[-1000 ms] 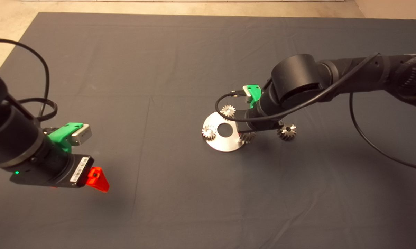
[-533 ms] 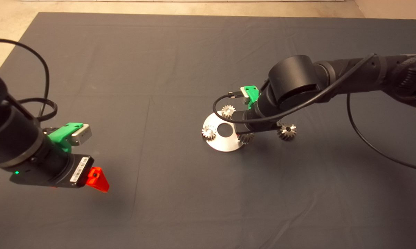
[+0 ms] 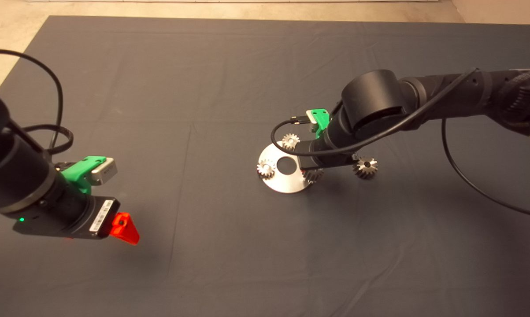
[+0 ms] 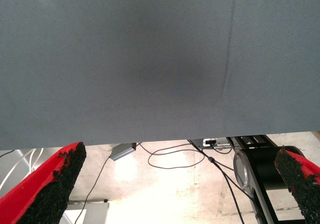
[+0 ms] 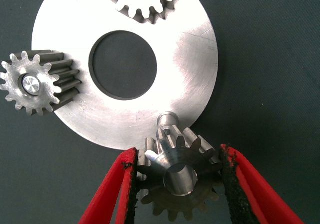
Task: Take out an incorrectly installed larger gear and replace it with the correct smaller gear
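Right wrist view is showing my right claw clamping the smaller gear tilted over the plate's six o'clock pin for seating, while the larger gear is lying at three o'clock.

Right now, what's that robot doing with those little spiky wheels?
It's fitting gears. The right claw is clamped on a small dark gear at the edge of a round silver plate, next to a bare metal pin. It isn't on the pin yet. Two paler gears already sit on the plate. The wider gear lies on the mat beside it. The left claw waits open, far off to the side.
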{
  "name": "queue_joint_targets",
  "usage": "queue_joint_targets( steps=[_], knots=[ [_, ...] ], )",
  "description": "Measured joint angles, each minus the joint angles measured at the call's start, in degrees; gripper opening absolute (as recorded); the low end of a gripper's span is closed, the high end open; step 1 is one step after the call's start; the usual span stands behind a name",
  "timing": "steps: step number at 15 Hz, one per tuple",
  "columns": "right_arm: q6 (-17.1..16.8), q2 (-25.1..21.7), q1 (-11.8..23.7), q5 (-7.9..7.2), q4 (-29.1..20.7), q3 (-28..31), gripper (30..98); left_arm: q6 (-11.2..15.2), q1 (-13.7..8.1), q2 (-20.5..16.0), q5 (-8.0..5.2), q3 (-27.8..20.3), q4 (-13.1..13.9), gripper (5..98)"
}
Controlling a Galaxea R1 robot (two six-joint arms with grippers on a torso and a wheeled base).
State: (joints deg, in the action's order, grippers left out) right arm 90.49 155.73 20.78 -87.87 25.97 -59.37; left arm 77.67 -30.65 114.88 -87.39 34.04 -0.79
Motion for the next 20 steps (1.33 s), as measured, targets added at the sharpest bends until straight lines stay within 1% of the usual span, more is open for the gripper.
queue_joint_targets(
  steps=[6,10,20],
  knots=[
    [-0.01,0.0,-0.06,0.0,0.0,-0.48,38.3,0.0,0.0,0.0,0.0,0.0,-0.09,98.2],
    [0.0,0.02,-1.9,0.0,0.11,-0.48,38.3,0.0,0.0,0.0,0.0,0.0,-0.11,98.2],
    [-0.02,0.02,-2.05,-0.02,0.16,-0.48,38.3,0.0,0.01,0.0,0.0,0.0,-0.11,98.2]
  ],
)
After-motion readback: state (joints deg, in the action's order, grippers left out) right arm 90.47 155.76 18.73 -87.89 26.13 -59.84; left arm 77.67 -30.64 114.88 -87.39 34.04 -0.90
